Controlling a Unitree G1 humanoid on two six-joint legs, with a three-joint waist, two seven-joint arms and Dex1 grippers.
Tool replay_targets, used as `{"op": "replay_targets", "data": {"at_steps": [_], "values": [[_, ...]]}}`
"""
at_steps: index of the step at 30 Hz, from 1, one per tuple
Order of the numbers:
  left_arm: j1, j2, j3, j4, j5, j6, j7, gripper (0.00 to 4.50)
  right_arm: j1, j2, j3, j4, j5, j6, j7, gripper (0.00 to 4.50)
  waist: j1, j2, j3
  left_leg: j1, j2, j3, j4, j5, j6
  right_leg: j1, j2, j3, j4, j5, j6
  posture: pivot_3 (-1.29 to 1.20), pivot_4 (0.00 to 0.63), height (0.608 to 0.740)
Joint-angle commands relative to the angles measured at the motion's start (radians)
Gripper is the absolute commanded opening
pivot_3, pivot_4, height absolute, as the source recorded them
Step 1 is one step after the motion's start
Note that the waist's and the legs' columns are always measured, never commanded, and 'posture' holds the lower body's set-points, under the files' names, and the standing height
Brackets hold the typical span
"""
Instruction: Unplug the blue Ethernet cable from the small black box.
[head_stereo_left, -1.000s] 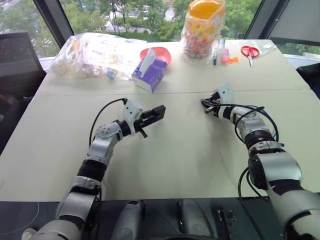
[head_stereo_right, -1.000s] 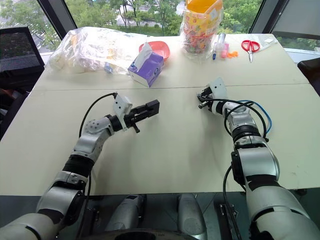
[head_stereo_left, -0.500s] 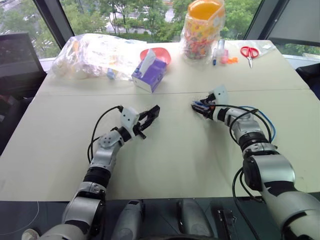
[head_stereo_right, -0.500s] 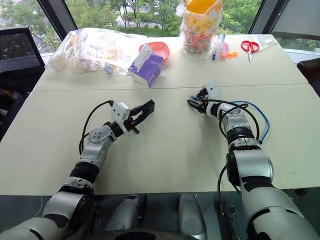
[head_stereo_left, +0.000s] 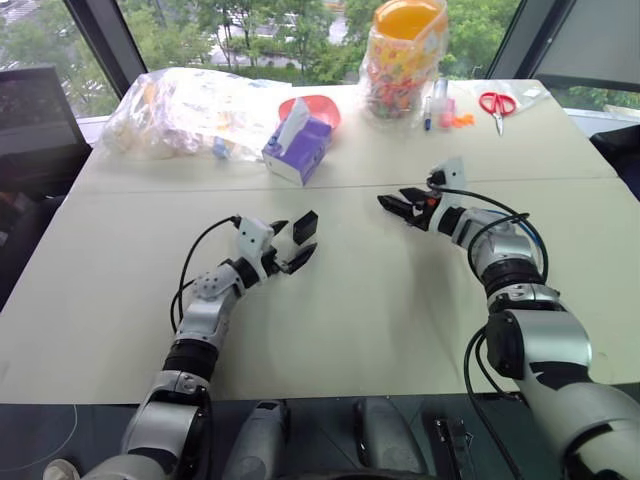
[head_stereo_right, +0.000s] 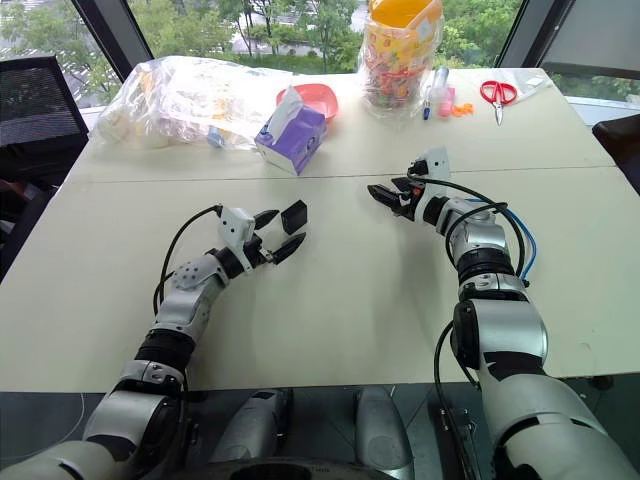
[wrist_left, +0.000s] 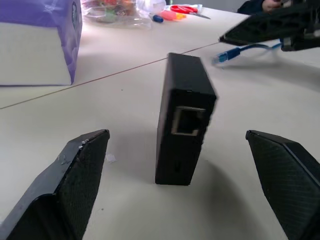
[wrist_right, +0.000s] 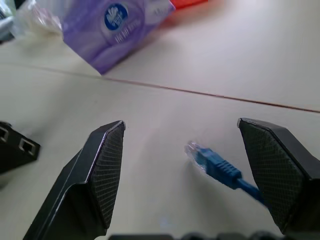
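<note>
**Ethernet cable out of the box, both grippers let go**

Blue Ethernet cable (wrist_right: 220, 169) now free of the small black box (wrist_left: 184, 118): a second ago clamped in the shut right gripper (head_stereo_left: 405, 203), with the box pinched in the shut left gripper (head_stereo_left: 297, 243); since then both sets of fingers spread wide, nothing held in either. Box left standing on the table (head_stereo_left: 380, 300) between the left gripper's parted fingers (wrist_left: 75, 185), touching neither. Cable's plug end lying on the table between the right gripper's fingers (wrist_right: 100, 175), likewise untouched.

Reads as the task's aim met: box's port visibly empty in the left wrist view, plug well apart from it. Little left, by this judgement, beyond drawing the arms back without knocking the upright box over or dragging the cord.

Orientation, relative to the hands:
- Box stands on a narrow end, long axis upright, slightly tilted; open port face turned back toward the left gripper's wrist, so looking straight down the fingers meets the socket.
- Cable's end runs along the table, long axis flat; clear plug tip points away from the right fingertip it lies nearer and toward the left gripper's side, blue cord trailing back under the right arm and looping beside its forearm (head_stereo_right: 522, 245).
- Plug and port do not face each other.
</note>
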Motion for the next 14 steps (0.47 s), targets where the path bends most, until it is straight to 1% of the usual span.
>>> {"op": "replay_targets", "data": {"at_steps": [1,5,9,14], "values": [[0.045,0.033,0.021,-0.070,-0.019,0.041,-0.015,4.48,-0.009,0.002,-0.035,-0.084,0.052,0.047,0.014,3.72,-0.003,0.000,0.000,0.000,0.000,0.000,0.000,0.000,0.000,0.000,0.000,0.000,0.000,0.000,0.000,0.00,0.150,0.740],[0.124,0.095,0.027,-0.242,-0.051,0.128,-0.052,4.48,0.030,-0.007,-0.030,-0.172,0.083,0.119,0.059,3.72,-0.011,0.000,0.000,0.000,0.000,0.000,0.000,0.000,0.000,0.000,0.000,0.000,0.000,0.000,0.000,0.00,0.150,0.740],[0.224,0.193,0.068,-0.422,-0.052,0.221,-0.022,4.48,0.191,-0.050,0.006,-0.363,0.131,0.224,0.205,3.72,-0.007,0.000,0.000,-0.001,0.000,0.000,-0.001,0.000,0.001,0.000,0.000,0.000,0.000,0.000,0.000,0.00,0.150,0.740],[0.340,0.238,0.168,-0.613,-0.155,0.364,0.025,4.48,0.393,-0.086,-0.023,-0.566,0.196,0.292,0.231,3.72,0.002,0.000,0.000,-0.001,0.000,0.000,0.000,-0.001,0.001,0.000,0.000,0.000,-0.001,0.000,0.000,0.00,0.150,0.740]]}}
